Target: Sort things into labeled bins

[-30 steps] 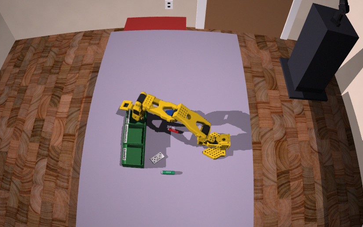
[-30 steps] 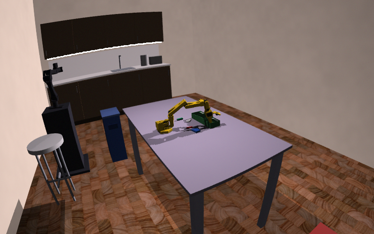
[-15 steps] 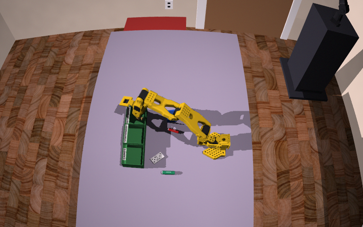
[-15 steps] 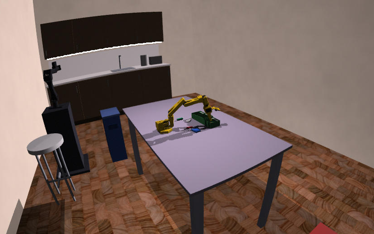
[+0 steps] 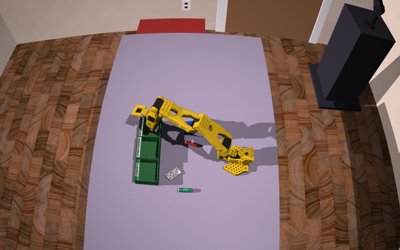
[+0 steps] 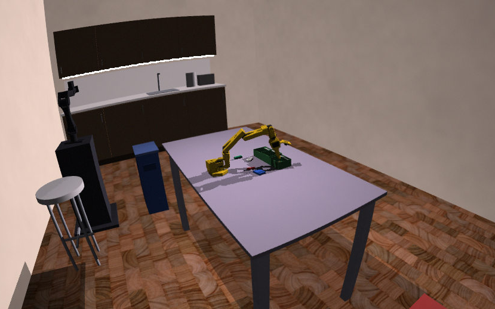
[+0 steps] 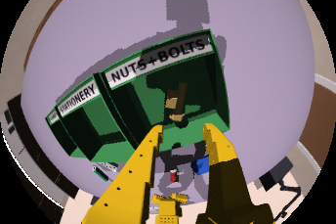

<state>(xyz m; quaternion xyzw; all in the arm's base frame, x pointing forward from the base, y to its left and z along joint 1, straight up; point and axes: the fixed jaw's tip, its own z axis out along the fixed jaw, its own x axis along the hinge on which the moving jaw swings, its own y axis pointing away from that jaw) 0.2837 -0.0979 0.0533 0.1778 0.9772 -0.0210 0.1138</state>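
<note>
Brass hardware (image 7: 178,103) in NUTS+BOLTS end of bin row (image 5: 147,170) (image 6: 263,155) (image 7: 190,130), tool (image 5: 154,130) (image 6: 279,156) (image 7: 183,127) slightly wide, nothing held; domino (image 5: 172,173) (image 6: 249,158) + red (image 5: 191,143) (image 6: 250,168) (image 7: 173,177), green (image 5: 185,189) (image 6: 237,157) (image 7: 101,173), blue items (image 5: 189,127) (image 6: 259,172) (image 7: 200,166) outside bins, prob. still to sort/judge.

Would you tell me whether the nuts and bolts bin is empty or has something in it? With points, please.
Not empty: the wrist view shows brownish metal hardware (image 7: 181,99) inside the nuts and bolts bin (image 7: 221,86), below the jaws' tips.
</note>
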